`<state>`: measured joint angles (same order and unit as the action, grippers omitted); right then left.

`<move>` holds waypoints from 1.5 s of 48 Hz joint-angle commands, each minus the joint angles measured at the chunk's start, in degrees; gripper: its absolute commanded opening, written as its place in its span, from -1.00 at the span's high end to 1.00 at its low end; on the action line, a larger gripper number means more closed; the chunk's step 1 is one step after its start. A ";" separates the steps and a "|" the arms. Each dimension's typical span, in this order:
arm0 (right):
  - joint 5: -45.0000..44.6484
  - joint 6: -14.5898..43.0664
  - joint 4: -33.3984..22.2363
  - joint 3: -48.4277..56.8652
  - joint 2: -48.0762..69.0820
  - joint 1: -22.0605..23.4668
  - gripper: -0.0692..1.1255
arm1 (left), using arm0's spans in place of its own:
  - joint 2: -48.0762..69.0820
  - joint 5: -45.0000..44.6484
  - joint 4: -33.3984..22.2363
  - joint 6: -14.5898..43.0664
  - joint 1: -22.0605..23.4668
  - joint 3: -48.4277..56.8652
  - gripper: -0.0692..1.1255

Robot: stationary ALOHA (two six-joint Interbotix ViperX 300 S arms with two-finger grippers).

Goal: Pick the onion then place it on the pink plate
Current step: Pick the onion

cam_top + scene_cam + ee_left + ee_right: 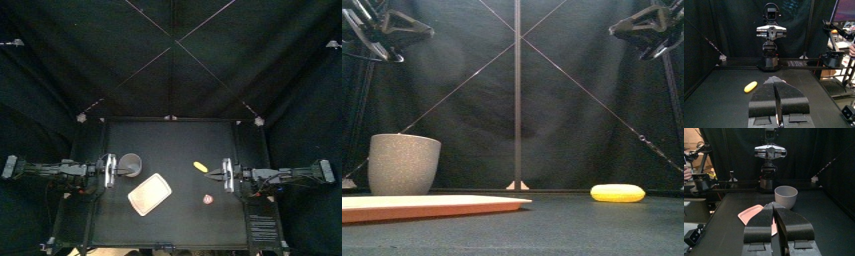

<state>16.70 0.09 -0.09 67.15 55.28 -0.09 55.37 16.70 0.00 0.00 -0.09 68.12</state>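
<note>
The onion [207, 200] is a small red and white toy lying on the table's front right part, seen only in the top view. The pink plate [151, 193] lies flat near the front middle, also visible as the pink plate [429, 205] and the pink plate [749, 214]. My left gripper [110, 170] hovers at the left side, jaws shut and holding nothing [775, 80]. My right gripper [227, 173] hovers at the right, just behind the onion, also shut and holding nothing [773, 205].
A tall grey speckled cup [130, 162] stands beside the left gripper, behind the plate; it is also the grey cup [402, 163] and the grey cup [785, 197]. A yellow oblong toy [197, 165] lies mid-table, seen as the yellow toy [617, 193] and the yellow toy [750, 87].
</note>
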 commanded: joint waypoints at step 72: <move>-43.51 6.68 7.03 -5.98 -26.37 -12.66 -0.80 | -0.18 -7.21 -0.53 0.09 -10.20 -1.49 0.60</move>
<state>-27.95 6.77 6.68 62.67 30.59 -12.22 55.37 9.32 -0.44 0.09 -10.11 67.85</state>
